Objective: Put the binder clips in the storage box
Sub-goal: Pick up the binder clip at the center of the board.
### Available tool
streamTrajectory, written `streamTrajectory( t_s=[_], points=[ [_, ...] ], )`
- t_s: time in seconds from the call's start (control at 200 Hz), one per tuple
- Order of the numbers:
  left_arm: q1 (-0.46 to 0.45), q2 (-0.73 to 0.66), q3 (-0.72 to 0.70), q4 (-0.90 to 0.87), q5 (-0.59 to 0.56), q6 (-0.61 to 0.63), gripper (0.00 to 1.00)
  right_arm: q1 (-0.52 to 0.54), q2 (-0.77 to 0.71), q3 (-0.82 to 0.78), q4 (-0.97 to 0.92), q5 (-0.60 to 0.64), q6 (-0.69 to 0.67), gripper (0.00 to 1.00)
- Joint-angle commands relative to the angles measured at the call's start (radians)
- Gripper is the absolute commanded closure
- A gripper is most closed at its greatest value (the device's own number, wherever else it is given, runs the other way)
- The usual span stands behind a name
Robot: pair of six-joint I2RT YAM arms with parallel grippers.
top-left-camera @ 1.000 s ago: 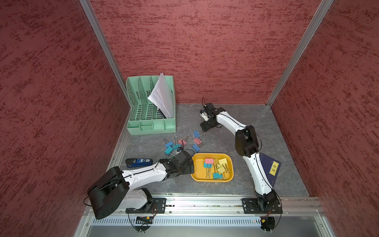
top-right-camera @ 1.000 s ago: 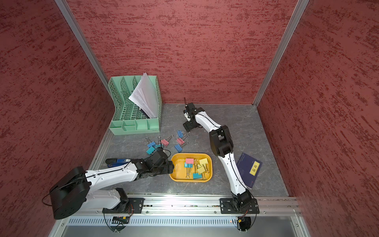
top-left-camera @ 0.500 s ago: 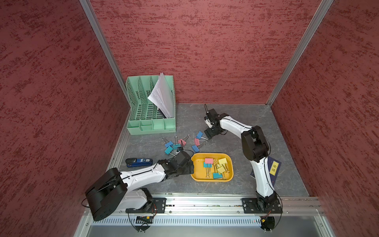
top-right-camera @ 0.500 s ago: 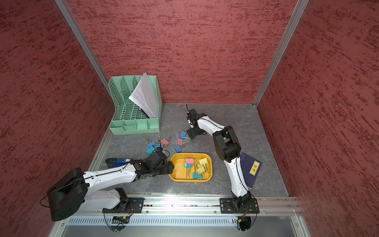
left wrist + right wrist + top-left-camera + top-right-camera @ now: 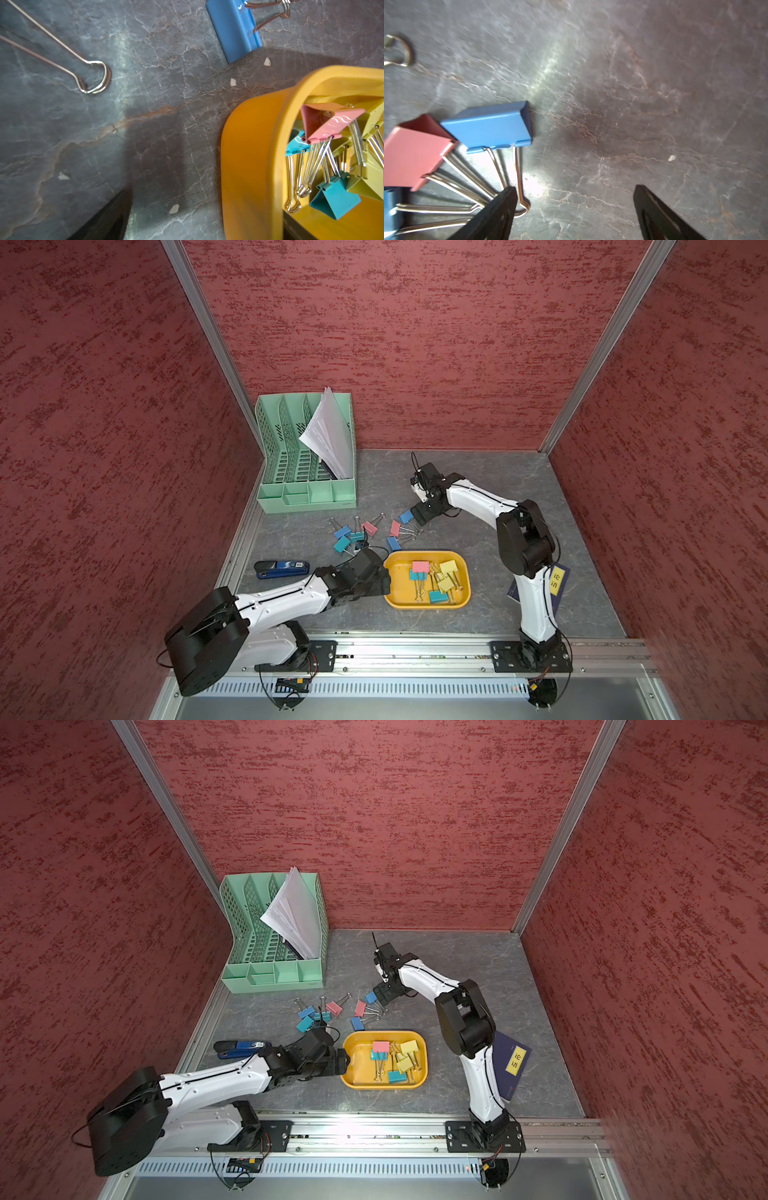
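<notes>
Now: box (image 5: 397, 590) sat low centre in both top views, on the counter (image 5: 291, 539), with several clips (image 5: 442, 584) inside, pink, teal and yellow. Loose clips (image 5: 357, 536) lay scattered just above it. Left pincer (image 5: 384, 578) was at the box's left end, spread; both fingers showed in its wrist view. Right pincer (image 5: 574, 187) was spread wide over bare counter, pinching nothing. One finger (image 5: 500, 207) crossed the wire handle of a blue clip (image 5: 492, 126) beside a pink clip (image 5: 413, 153).
</notes>
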Motion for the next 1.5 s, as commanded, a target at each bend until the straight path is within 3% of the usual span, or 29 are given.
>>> streamTrajectory(
  t_s=[0.0,0.165,1.122,1.337,1.493],
  points=[
    [0.005,-0.013,-0.015,-0.032,-0.018,0.012,0.07,0.0,-0.04,0.044,0.032,-0.114,0.022,0.07],
    [0.006,-0.001,-0.011,-0.026,-0.012,0.012,0.07,0.025,-0.027,0.05,0.05,-0.199,0.061,0.07],
    [0.01,0.006,-0.015,-0.02,-0.008,0.013,0.06,0.064,0.138,0.139,0.029,-0.109,0.07,0.09],
    [0.013,0.001,-0.02,-0.021,-0.009,0.012,0.06,0.066,0.164,0.164,0.019,-0.072,0.066,0.19],
    [0.015,-0.003,-0.022,-0.025,-0.01,0.013,0.06,0.069,0.17,0.161,0.021,-0.063,0.058,0.36]
  ],
)
